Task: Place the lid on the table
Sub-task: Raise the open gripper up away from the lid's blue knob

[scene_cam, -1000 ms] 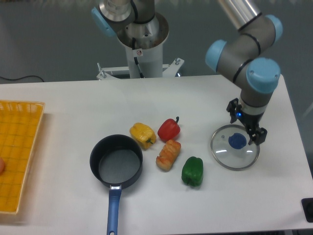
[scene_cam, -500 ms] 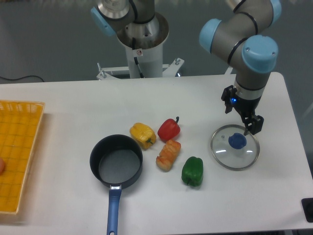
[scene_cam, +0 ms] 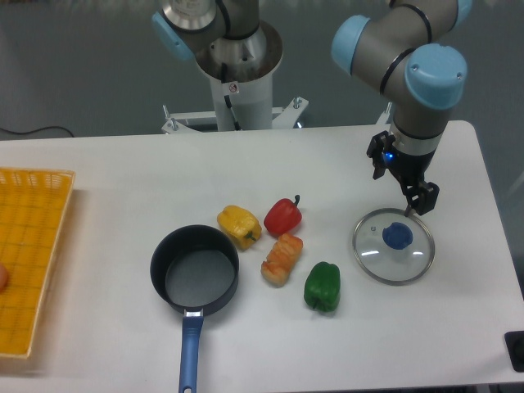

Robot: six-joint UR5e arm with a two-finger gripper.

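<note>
1. The gripper [scene_cam: 403, 182] hangs over the right part of the table [scene_cam: 123, 160] with its two dark fingers [scene_cam: 427, 199] spread apart and nothing between them.
2. Just below the fingertips lies the lid [scene_cam: 394, 246], flat on the white tabletop; its blue knob sits a little under and to the left of the nearer fingertip, apart from it.
3. The lid's thin metal rim rings clear glass through which the white surface shows.
4. Above the fingers rises the arm's wrist [scene_cam: 419, 98], grey with a light blue cap, and a small blue light glows on the gripper body.
5. Left of the fingers and lower, beyond the lid's rim, stands a green pepper [scene_cam: 322, 286], near the lid but not touching it.
6. Further left of the fingers lies an orange-striped piece of food [scene_cam: 282, 258], with a red pepper [scene_cam: 282, 216] just above it and a yellow pepper [scene_cam: 237, 225] beside that; the three sit close together.
7. Still further left is a dark pot [scene_cam: 195, 272] with a blue handle pointing toward the front edge, open and uncovered.
8. Farthest from the fingers, at the left edge, lies a yellow-orange grid tray [scene_cam: 29, 254].
9. Behind the table, up and left of the fingers, stands the arm's base column [scene_cam: 237, 78].
</note>
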